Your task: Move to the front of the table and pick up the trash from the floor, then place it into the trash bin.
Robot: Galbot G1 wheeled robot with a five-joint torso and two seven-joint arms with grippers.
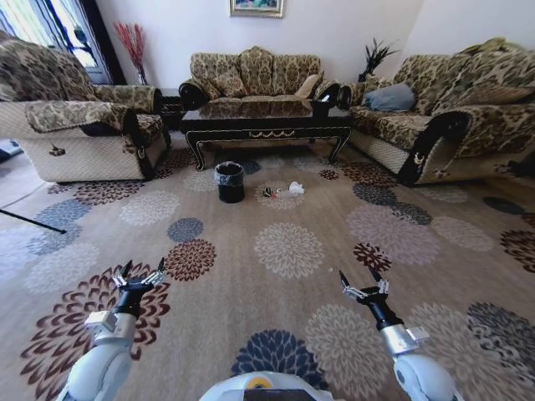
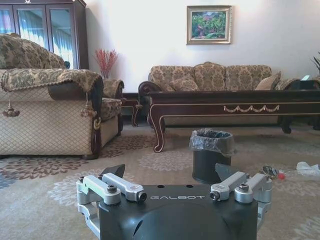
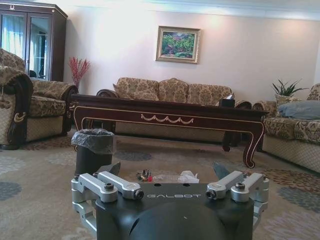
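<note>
The long dark table (image 1: 267, 117) with gold scrollwork stands ahead, in front of the far sofa; it also spans the left wrist view (image 2: 225, 107) and the right wrist view (image 3: 170, 117). On the carpet before it stands the black trash bin (image 1: 230, 181) (image 2: 211, 155) (image 3: 93, 150) with a plastic liner. The trash (image 1: 284, 190) (image 2: 287, 172) (image 3: 167, 176), a white wad and small dark and red bits, lies just right of the bin. My left gripper (image 1: 140, 273) and right gripper (image 1: 362, 280) hang open low in the foreground, far from the trash.
Patterned sofas flank the room: an armchair (image 1: 79, 125) on the left, a couch (image 1: 451, 117) on the right, another (image 1: 255, 75) behind the table. A small black box (image 1: 321, 106) sits on the table's right end. A wide stretch of floral carpet (image 1: 288, 251) lies between me and the bin.
</note>
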